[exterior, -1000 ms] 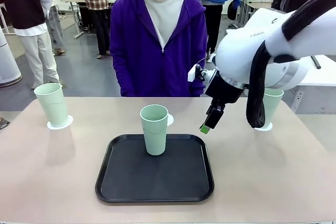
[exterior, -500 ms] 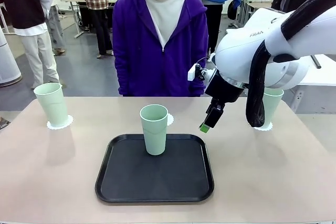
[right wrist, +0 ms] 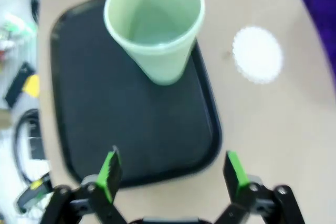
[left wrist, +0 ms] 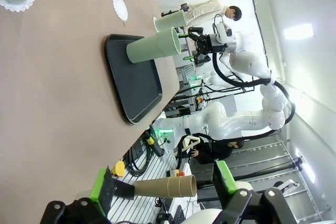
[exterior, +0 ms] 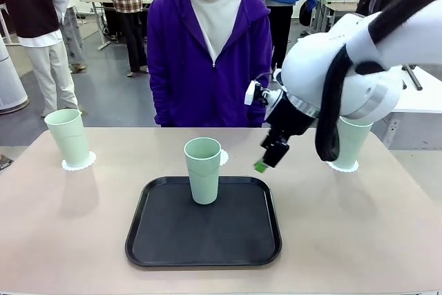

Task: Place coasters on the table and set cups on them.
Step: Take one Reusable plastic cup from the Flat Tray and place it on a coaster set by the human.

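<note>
One mint cup (exterior: 203, 169) stands on the black tray (exterior: 207, 240), with a bare coaster (exterior: 223, 157) just behind it on the table (exterior: 359, 226). A second cup (exterior: 67, 136) rests on a coaster (exterior: 78, 164) at the far left, and a third cup (exterior: 351, 141) on a coaster (exterior: 343, 166) at the far right. My right gripper (exterior: 266, 157) hangs open above the tray's far right corner; its wrist view looks down on the tray cup (right wrist: 155, 24) and the bare coaster (right wrist: 257, 54) beyond its own open gripper (right wrist: 172, 174). My left gripper (left wrist: 163, 182) is open, off the table's side.
A person in a purple hoodie (exterior: 207, 53) stands at the far edge, hands out of sight. The tray (right wrist: 131, 129) takes up the table's middle, with bare tabletop on both sides. Other people and tables stand farther back.
My right gripper has moved a little to the left, toward the tray and the cup on it. The cups and coasters have stayed put.
</note>
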`<action>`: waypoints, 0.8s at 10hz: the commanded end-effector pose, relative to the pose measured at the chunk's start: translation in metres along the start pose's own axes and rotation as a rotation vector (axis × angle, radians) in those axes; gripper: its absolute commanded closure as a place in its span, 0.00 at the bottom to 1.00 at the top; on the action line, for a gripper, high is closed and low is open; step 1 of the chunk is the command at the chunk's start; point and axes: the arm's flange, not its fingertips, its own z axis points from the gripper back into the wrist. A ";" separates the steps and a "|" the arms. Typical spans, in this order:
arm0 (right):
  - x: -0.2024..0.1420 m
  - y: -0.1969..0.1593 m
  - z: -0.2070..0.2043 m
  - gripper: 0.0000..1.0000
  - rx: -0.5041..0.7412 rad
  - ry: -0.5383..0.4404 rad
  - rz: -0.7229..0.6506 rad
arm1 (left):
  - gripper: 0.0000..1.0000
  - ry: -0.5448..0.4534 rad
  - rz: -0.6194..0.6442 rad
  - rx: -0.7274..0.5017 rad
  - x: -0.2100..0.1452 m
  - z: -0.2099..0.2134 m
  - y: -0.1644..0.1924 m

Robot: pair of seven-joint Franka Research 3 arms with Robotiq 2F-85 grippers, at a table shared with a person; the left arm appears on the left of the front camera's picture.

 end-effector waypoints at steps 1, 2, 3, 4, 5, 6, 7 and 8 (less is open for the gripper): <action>-0.032 -0.011 -0.036 0.00 0.114 -0.378 0.190 | 0.00 -0.012 -0.015 -0.010 -0.001 0.002 -0.001; -0.041 -0.014 -0.042 0.00 0.127 -0.512 0.223 | 0.00 -0.012 -0.015 -0.010 -0.001 0.002 -0.001; -0.053 -0.016 -0.047 0.00 0.114 -0.580 0.243 | 0.00 -0.012 -0.015 -0.010 -0.001 0.002 -0.001; -0.068 -0.017 -0.053 0.00 0.108 -0.634 0.246 | 0.00 -0.012 -0.015 -0.010 -0.001 0.002 -0.001; -0.080 -0.018 -0.057 0.00 0.099 -0.674 0.224 | 0.00 -0.012 -0.015 -0.010 -0.001 0.002 -0.001; -0.088 -0.018 -0.059 0.00 0.094 -0.701 0.221 | 0.00 -0.012 -0.015 -0.010 -0.001 0.002 -0.001; -0.095 -0.018 -0.061 0.00 0.078 -0.727 0.206 | 0.00 -0.012 -0.015 -0.010 -0.001 0.002 -0.001; -0.100 -0.014 -0.067 0.00 0.077 -0.754 0.202 | 0.00 -0.012 -0.015 -0.010 -0.001 0.002 -0.001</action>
